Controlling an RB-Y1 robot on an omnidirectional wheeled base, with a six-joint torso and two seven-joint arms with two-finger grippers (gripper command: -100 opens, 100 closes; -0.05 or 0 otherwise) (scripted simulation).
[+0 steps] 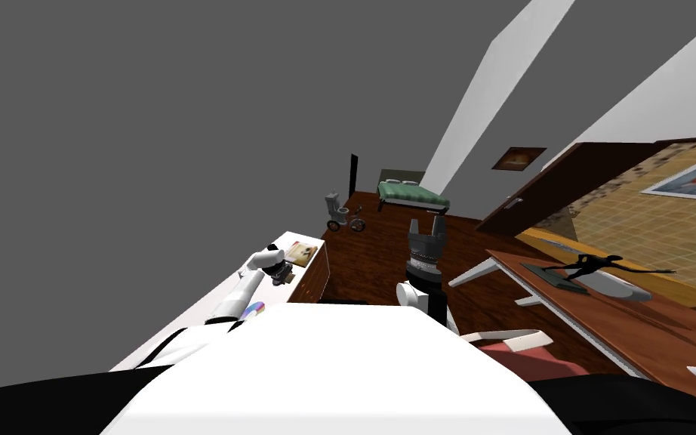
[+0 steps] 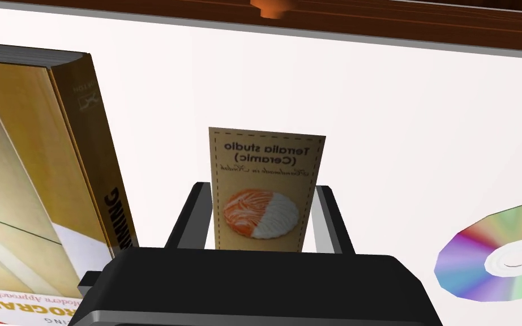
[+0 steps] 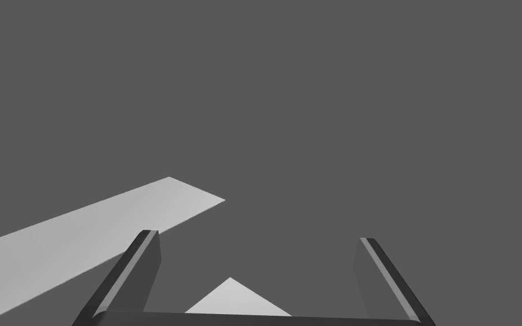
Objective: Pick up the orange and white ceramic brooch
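Note:
The orange and white oval brooch [image 2: 261,214] is fixed to a tan card [image 2: 265,153] printed "Terralia studio (Ceramic)". My left gripper [image 2: 261,187] is shut on that card, one finger pressing each long edge. Behind the card lies a white cabinet top [image 2: 396,113]. In the head view the left gripper [image 1: 282,270] hangs over the far end of that white top [image 1: 210,302]. My right gripper [image 1: 427,220] is raised in front of my chest over the wooden floor. It stands open [image 3: 260,237] with nothing between its fingers.
A thick yellow book [image 2: 28,170] lies close beside the gripper and a rainbow disc [image 2: 500,252] on the other side. A wooden edge with an orange knob [image 2: 271,7] runs beyond. To my right stands a wooden desk [image 1: 641,325] with a dark figurine [image 1: 588,268].

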